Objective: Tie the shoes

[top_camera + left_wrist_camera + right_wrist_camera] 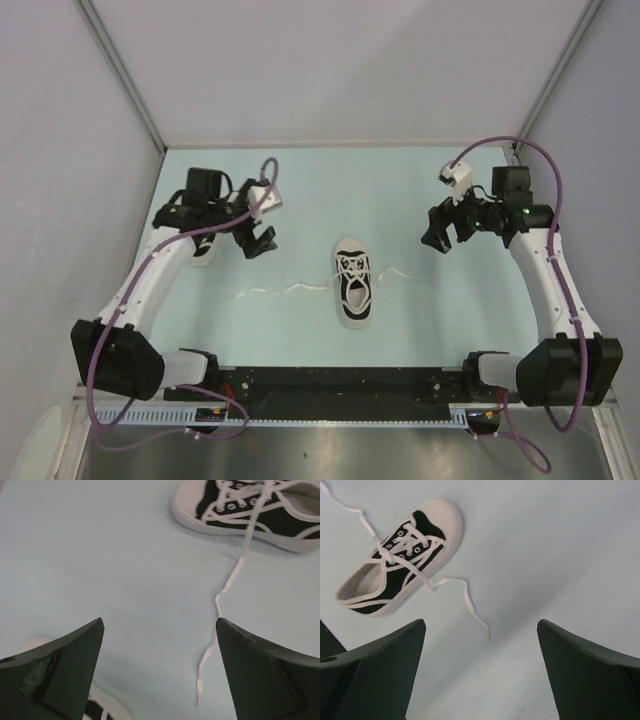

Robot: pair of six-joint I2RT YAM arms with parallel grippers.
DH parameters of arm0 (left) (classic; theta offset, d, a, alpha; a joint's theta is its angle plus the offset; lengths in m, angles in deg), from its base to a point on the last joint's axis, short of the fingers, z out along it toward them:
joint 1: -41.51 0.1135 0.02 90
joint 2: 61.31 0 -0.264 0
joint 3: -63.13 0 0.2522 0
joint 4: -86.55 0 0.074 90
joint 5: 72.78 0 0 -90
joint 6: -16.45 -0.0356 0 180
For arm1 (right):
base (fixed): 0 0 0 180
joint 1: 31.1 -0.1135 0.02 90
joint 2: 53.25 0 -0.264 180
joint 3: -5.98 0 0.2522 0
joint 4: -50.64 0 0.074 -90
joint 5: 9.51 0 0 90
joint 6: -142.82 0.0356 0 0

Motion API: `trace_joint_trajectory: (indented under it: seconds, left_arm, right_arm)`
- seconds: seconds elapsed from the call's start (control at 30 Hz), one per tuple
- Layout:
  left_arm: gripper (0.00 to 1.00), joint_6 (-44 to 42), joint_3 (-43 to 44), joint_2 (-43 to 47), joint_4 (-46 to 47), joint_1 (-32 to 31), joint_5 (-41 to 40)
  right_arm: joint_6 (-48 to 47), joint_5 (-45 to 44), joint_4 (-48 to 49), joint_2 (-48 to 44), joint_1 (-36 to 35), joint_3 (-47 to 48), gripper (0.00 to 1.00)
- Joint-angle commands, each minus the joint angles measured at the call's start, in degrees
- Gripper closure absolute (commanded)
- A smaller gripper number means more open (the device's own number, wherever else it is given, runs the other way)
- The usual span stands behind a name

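One black canvas shoe (353, 288) with a white sole and toe cap lies at the table's centre, its toe away from the arm bases. Its white laces are loose: one lace (285, 291) trails left across the table, the other lace (395, 271) runs a short way right. A second shoe (203, 251) lies at the left, mostly under my left arm. My left gripper (258, 240) hovers open beside it, holding nothing. My right gripper (440, 236) hangs open to the right of the centre shoe. The left wrist view shows the centre shoe (250, 510), its lace (220, 600) and the open gripper (159, 621). The right wrist view shows that shoe (400, 555), the lace end (470, 605) and the open gripper (481, 621).
Pale walls (70, 150) enclose the light blue table (330, 190) on three sides. A black rail (340, 385) with the arm bases runs along the near edge. Purple cables (555, 190) loop off both arms.
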Motion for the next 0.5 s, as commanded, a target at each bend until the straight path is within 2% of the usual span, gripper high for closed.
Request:
trace_joint_trajectory:
  seconds: [0.0,0.1,0.27,0.47]
  left_arm:
    - [0.0,-10.62,-4.95,-2.3,0.25,-9.8,0.2]
    - [0.01,-14.24,-8.03,-5.99,2.7,-17.01,-3.67]
    - [0.23,-13.72,-7.96,-15.99,7.8,-24.42,-6.14]
    - [0.36,-11.79,-5.76,-24.7,11.06,-29.17,-9.92]
  right_arm:
    - [1.59,2.4,-0.6,6.11,-2.89,1.23,0.0]
    - [0.46,3.28,-3.76,9.62,-2.8,1.05,0.0]
    - [-3.23,9.34,-9.47,14.81,-1.22,1.05,0.0]
    - [-5.08,10.84,-11.59,17.63,1.77,1.14,0.0]
